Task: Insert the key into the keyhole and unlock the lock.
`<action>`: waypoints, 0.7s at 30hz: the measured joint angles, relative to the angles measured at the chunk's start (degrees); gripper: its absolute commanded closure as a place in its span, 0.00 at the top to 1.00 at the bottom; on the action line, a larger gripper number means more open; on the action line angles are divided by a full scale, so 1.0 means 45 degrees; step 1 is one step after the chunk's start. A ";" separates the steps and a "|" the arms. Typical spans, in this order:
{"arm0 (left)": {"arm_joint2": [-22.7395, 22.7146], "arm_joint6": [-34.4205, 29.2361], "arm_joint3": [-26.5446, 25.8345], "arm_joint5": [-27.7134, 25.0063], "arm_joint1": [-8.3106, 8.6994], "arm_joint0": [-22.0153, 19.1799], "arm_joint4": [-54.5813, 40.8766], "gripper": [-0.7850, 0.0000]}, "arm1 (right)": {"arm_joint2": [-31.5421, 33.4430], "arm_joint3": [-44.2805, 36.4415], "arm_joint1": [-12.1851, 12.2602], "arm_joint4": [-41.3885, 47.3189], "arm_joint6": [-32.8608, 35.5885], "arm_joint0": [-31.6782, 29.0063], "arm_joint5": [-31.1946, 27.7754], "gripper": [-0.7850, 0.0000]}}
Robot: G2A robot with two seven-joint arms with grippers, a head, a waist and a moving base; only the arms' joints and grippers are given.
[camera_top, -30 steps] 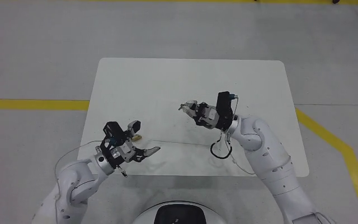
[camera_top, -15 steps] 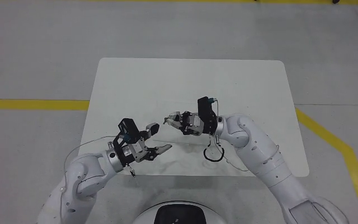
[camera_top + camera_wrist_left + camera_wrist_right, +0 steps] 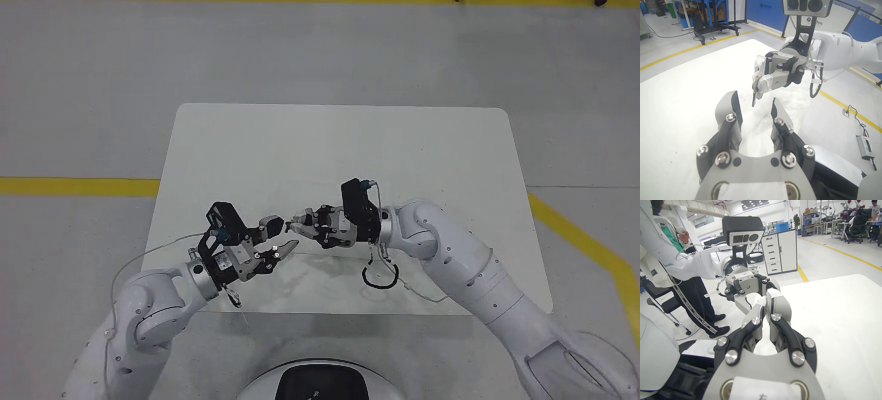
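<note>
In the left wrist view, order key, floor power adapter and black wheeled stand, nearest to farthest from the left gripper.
1. key, just ahead, in the right gripper.
2. power adapter, on the floor beyond the table.
3. black wheeled stand, far behind.

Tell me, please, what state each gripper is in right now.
Left gripper: open, holding nothing.
Right gripper: closed on the key.

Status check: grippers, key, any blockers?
Left gripper open, empty. Right gripper shut on key, held close in front of left gripper. No obstruction seen between them.
</note>
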 measured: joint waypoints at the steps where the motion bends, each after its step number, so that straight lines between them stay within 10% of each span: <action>1: -0.0009 -0.0031 -0.0008 0.0027 0.0009 -0.0004 0.0003 0.44 | -0.0130 0.0081 0.0057 -0.0026 -0.0184 0.0099 0.0000 0.00; 21: 0.0115 -0.0275 -0.0025 -0.0066 0.0155 -0.0075 0.0498 0.13 | -0.2497 0.0613 0.0700 -0.0535 -0.2123 0.1732 0.0000 0.00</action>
